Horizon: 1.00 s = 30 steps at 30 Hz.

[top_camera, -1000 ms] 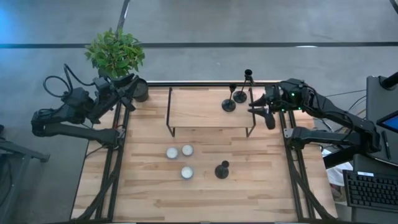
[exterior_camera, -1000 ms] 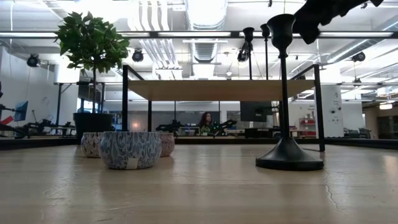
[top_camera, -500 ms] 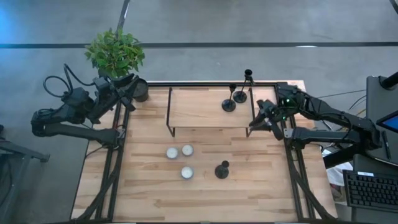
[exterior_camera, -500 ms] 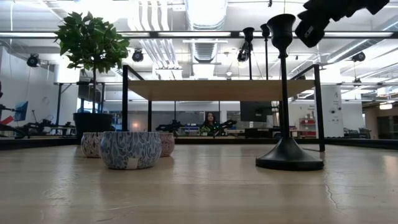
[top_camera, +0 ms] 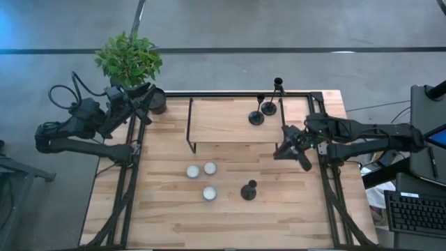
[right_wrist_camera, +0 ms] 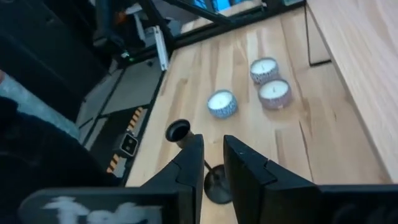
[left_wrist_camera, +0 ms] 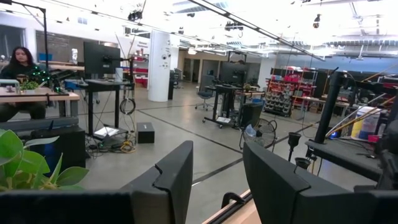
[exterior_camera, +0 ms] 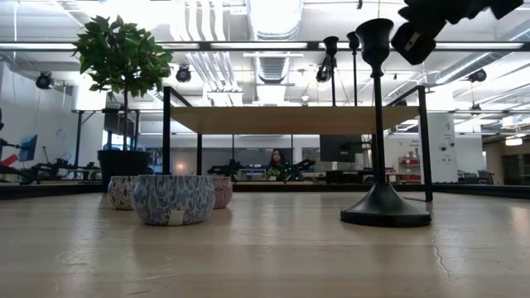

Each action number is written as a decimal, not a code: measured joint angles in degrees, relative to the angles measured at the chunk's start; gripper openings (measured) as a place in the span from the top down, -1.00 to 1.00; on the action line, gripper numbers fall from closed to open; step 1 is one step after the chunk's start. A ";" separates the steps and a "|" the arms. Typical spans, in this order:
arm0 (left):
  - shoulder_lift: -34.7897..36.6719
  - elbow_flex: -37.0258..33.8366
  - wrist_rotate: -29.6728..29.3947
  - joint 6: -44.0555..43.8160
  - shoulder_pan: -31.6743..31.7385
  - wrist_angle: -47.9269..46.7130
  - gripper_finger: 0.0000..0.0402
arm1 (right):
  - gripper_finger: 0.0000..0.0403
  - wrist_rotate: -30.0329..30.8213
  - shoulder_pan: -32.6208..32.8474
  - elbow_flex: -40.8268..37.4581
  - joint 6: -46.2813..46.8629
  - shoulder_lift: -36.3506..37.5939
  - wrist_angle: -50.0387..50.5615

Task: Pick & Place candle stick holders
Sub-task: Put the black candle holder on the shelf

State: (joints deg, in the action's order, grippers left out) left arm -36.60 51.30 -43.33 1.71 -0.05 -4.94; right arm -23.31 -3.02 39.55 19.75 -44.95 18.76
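Observation:
Two black candle stick holders (top_camera: 256,116) (top_camera: 269,105) stand on their disc bases at the right end of a low wooden shelf (top_camera: 223,122). A third holder (top_camera: 249,189) stands upright on the table nearer the front; it also shows in the low view (exterior_camera: 380,124) and the right wrist view (right_wrist_camera: 180,133). My right gripper (top_camera: 289,148) hovers just off the shelf's right front corner, above and to the far right of that third holder. Its fingers (right_wrist_camera: 212,142) are a little apart and empty. My left gripper (top_camera: 146,94) waits open at the table's far left corner.
Three white tealights (top_camera: 192,171) (top_camera: 210,168) (top_camera: 209,193) sit left of the third holder. A dark pot (top_camera: 157,102) with a green plant (top_camera: 129,58) stands at the far left corner. The shelf's black legs (top_camera: 189,143) (top_camera: 281,145) stand on the table. Bare wood lies toward the front.
My right gripper has gone from beside the shelf's right end toward the table's near edge, closer to the holder standing on the table. The three holders and the tealights have stayed where they were.

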 joint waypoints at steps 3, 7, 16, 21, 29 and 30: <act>0.01 0.00 -0.01 0.00 0.02 -0.01 0.26 | 0.73 6.02 4.82 0.67 3.39 0.81 1.18; 0.02 0.01 0.00 -0.01 0.02 -0.01 0.26 | 0.73 13.80 11.30 1.22 9.28 1.95 3.93; 0.02 -0.01 -0.02 0.00 0.04 -0.01 0.26 | 0.73 34.07 26.66 1.22 21.63 3.70 6.95; 0.00 -0.01 0.00 0.01 0.04 -0.03 0.26 | 0.73 46.46 33.47 1.22 24.30 2.71 7.64; 0.00 0.00 0.00 -0.01 0.04 -0.05 0.26 | 0.73 54.80 37.04 1.20 23.47 -4.93 7.87; 0.01 -0.01 0.00 0.01 0.04 -0.05 0.26 | 0.73 54.84 37.04 1.20 23.03 -6.16 7.87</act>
State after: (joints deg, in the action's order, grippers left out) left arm -36.59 51.29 -43.33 1.72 -0.01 -4.99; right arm 31.53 34.02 40.75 42.77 -51.11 26.63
